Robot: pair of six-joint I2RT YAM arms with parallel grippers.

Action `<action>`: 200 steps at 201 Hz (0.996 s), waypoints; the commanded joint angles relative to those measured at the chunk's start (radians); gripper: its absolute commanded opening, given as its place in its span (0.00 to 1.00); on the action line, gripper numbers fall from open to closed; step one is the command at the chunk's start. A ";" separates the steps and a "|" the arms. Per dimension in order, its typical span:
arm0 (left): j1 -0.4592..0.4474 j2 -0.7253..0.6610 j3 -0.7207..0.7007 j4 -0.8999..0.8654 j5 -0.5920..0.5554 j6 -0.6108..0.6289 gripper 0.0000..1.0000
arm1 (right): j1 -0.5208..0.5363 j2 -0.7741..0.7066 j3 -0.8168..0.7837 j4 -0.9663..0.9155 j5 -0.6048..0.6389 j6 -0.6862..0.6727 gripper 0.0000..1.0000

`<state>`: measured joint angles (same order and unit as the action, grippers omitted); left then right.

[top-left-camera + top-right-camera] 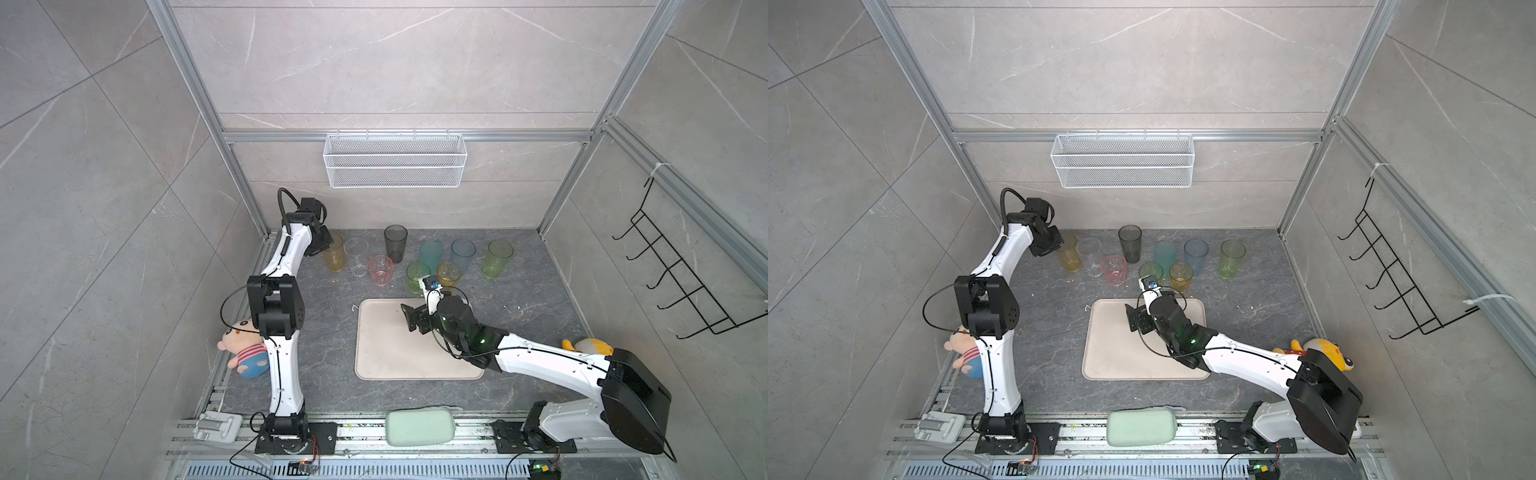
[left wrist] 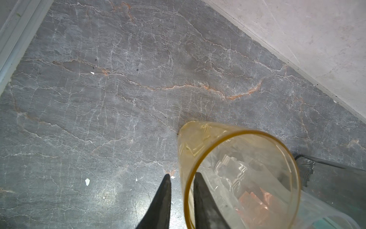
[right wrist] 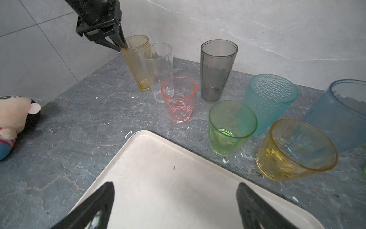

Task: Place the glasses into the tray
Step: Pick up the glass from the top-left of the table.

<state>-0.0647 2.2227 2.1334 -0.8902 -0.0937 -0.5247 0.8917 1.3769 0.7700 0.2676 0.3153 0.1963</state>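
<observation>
Several tinted glasses stand in a row behind the cream tray. My left gripper straddles the rim of the tall amber glass at the far left, one finger inside and one outside. Its jaws are narrow, with a strip of table showing beside the wall. Next to it are a clear glass, pink, smoky grey, short green, teal, short amber and pale blue. My right gripper hangs wide open and empty over the tray's far end.
A tall green glass ends the row on the right. Plush dolls lie at the left and right table edges. A wire mesh basket hangs on the back wall, a black hook rack on the right wall.
</observation>
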 commanded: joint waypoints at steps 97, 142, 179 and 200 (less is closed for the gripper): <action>0.008 0.017 0.043 0.007 0.018 0.010 0.15 | 0.032 0.058 0.058 -0.032 0.121 -0.013 0.97; 0.009 0.018 0.037 0.012 0.050 0.022 0.15 | 0.038 0.071 0.077 -0.059 0.162 -0.008 0.97; 0.009 0.010 0.032 0.008 0.054 0.028 0.14 | 0.043 0.072 0.090 -0.085 0.180 -0.005 0.97; 0.009 -0.012 0.005 0.001 0.065 0.047 0.13 | 0.044 0.073 0.092 -0.085 0.191 -0.010 0.97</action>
<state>-0.0608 2.2265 2.1372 -0.8894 -0.0608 -0.5156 0.9276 1.4368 0.8352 0.2077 0.4721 0.1898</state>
